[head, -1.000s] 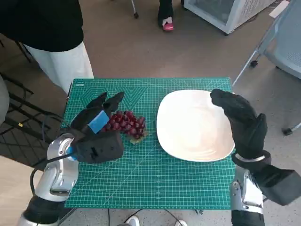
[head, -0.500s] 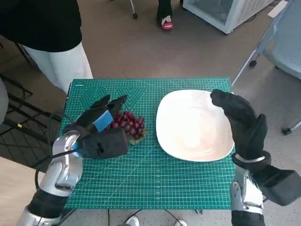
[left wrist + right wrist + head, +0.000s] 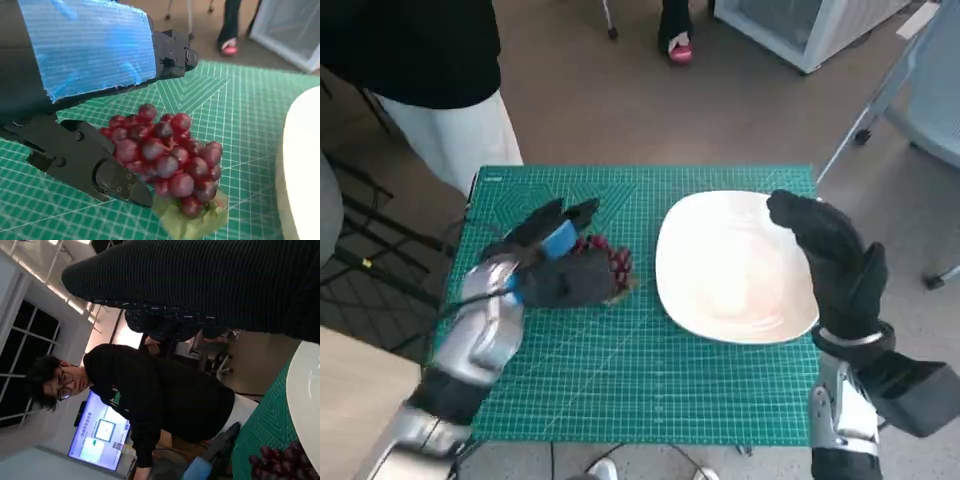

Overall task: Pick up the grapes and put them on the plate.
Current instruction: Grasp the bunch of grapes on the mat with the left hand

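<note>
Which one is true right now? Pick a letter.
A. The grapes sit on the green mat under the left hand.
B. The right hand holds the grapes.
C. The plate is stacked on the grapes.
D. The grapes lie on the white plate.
A: the grapes rest on the green mat with the left hand over them, apart from the bare plate.

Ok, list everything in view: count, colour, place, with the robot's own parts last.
Grapes: one bunch, dark red, with a green leaf under it, on the mat beside the plate, the left hand over it.
Plate: one, white, on the mat's right half, nothing on it.
Cutting mat: one, green with a pale grid, covering the table.
People: at least two, one in a black top, standing beyond the table's far left corner, another with a pink shoe farther back.
Left hand: black with blue tape, fingers around the grapes; a firm grip cannot be told.
Right hand: black knitted glove, at the plate's right rim.
</note>
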`<control>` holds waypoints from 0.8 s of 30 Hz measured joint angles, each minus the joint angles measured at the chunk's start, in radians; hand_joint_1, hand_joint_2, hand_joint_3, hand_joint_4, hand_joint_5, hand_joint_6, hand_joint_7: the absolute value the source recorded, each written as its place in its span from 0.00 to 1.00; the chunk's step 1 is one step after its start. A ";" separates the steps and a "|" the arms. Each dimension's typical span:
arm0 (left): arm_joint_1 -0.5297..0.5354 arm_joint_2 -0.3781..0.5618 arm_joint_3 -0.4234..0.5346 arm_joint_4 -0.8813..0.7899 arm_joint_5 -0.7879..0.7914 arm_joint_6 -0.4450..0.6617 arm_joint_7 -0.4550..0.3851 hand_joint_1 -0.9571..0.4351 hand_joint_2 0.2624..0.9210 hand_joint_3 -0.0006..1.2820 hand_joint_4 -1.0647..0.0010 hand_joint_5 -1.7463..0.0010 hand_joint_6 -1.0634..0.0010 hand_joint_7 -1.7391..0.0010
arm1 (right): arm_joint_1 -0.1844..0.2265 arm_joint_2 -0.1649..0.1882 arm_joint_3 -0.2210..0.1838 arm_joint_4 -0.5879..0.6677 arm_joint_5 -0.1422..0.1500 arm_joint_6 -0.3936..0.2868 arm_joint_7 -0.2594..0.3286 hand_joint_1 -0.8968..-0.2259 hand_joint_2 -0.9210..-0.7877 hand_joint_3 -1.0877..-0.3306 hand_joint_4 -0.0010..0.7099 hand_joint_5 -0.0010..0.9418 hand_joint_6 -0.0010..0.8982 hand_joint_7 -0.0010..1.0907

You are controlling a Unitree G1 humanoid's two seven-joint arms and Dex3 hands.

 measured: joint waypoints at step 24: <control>-0.270 -0.151 -0.135 0.629 0.000 -0.114 0.069 0.53 0.69 0.00 1.00 1.00 0.85 1.00 | -0.002 0.004 0.007 0.017 -0.001 -0.001 0.000 0.39 0.00 0.43 0.44 0.00 0.00 0.33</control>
